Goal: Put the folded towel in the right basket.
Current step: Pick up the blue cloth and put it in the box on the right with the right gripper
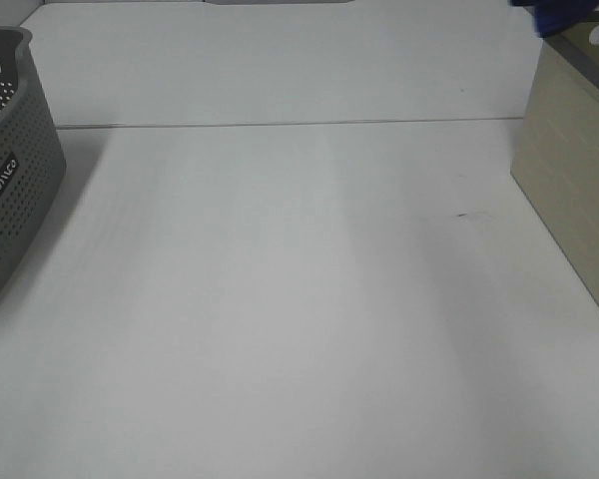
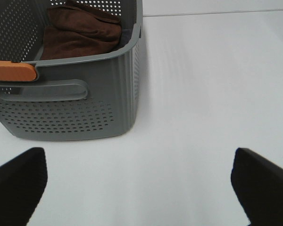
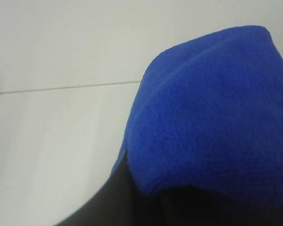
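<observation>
A folded blue towel fills the right wrist view, draped over a dark finger of my right gripper, which holds it. In the high view the towel shows only as a blue patch at the top right, just above the rim of the beige right basket; the gripper itself is hidden there. My left gripper is open and empty, hovering over the table in front of the grey left basket. Its fingers are spread wide.
The grey perforated basket stands at the table's left edge and holds a brown towel. An orange handle piece sits on its rim. A seam runs across the white table at the back.
</observation>
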`<act>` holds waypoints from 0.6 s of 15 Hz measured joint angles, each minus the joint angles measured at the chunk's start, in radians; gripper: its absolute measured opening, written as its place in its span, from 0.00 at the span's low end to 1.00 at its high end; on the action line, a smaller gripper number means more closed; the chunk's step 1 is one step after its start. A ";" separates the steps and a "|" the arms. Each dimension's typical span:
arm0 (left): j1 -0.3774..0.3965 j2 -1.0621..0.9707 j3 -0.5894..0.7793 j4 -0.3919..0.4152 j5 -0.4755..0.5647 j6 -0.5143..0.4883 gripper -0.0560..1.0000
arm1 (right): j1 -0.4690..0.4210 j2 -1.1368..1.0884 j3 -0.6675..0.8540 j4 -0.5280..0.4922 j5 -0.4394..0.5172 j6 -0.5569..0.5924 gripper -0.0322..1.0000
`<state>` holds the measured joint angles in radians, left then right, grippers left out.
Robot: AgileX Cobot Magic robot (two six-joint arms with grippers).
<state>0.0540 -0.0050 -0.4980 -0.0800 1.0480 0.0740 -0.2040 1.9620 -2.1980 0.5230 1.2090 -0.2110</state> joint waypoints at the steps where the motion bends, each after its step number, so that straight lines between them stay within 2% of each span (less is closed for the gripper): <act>1: 0.000 0.000 0.000 0.000 0.000 0.000 0.99 | -0.047 -0.008 -0.001 -0.054 0.000 0.014 0.10; 2: 0.000 0.000 0.000 0.000 0.000 0.000 0.99 | -0.066 -0.009 -0.001 -0.093 0.000 0.018 0.10; 5: 0.000 0.000 0.000 0.000 0.000 0.000 0.99 | -0.096 -0.006 0.029 -0.319 0.008 0.048 0.11; 6: 0.000 0.000 0.000 0.000 0.000 0.000 0.99 | -0.096 -0.006 0.058 -0.340 0.008 0.062 0.17; 7: 0.000 0.000 0.000 0.000 0.000 0.000 0.99 | -0.096 -0.005 0.094 -0.345 0.008 0.083 0.33; 9: 0.000 0.000 0.000 0.000 0.000 0.000 0.99 | -0.095 0.002 0.152 -0.350 0.011 0.103 0.77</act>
<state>0.0540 -0.0050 -0.4980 -0.0800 1.0480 0.0740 -0.2990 1.9640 -2.0460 0.1730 1.2200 -0.1080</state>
